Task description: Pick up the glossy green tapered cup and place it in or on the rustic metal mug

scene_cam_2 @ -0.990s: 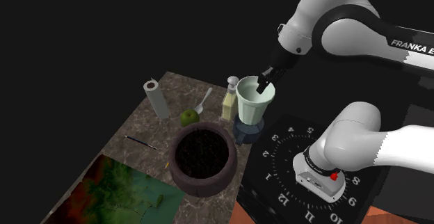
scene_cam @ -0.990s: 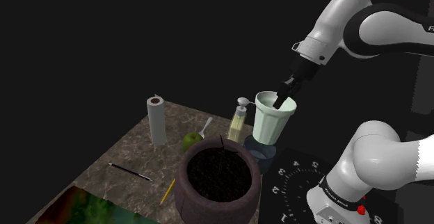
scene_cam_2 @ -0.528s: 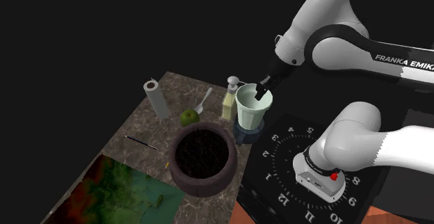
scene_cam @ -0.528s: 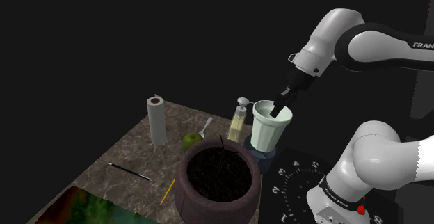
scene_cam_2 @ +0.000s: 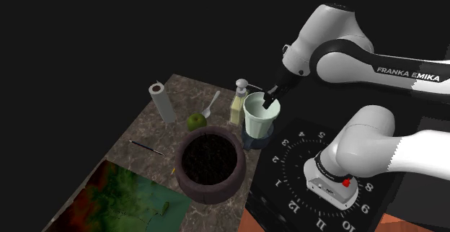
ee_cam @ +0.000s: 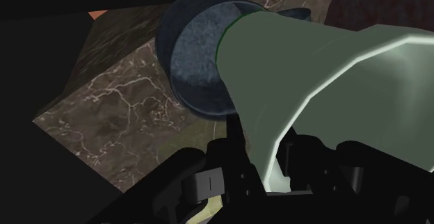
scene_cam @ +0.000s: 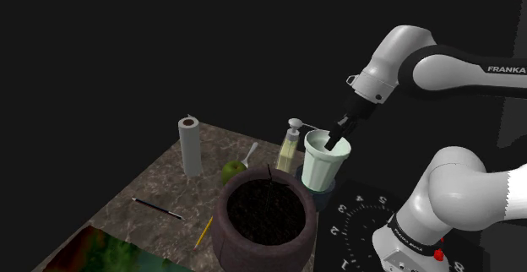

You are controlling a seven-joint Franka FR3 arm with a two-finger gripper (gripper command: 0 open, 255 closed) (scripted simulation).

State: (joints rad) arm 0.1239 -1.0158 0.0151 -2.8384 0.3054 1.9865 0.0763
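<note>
Where the marbled counter (scene_cam: pixel 160 186) lies nearest in the shoulder view, we see a big dark pot (scene_cam: pixel 263 215). Just behind it the pale green tapered cup (scene_cam: pixel 323 165) stands nearly upright, its long axis close to vertical. Its wide mouth faces up and its narrow base points down at the mouth of the blue-grey mug (ee_cam: pixel 198 62); we cannot tell whether base and mug touch. The black gripper (scene_cam: pixel 338 138) sits at the cup's top, clenched on the rim with one finger inside the wall and the other outside. Beyond stand a soap dispenser (scene_cam: pixel 289 148), a green apple (scene_cam: pixel 231 171) and, farthest, a paper towel roll (scene_cam: pixel 190 146).
</note>
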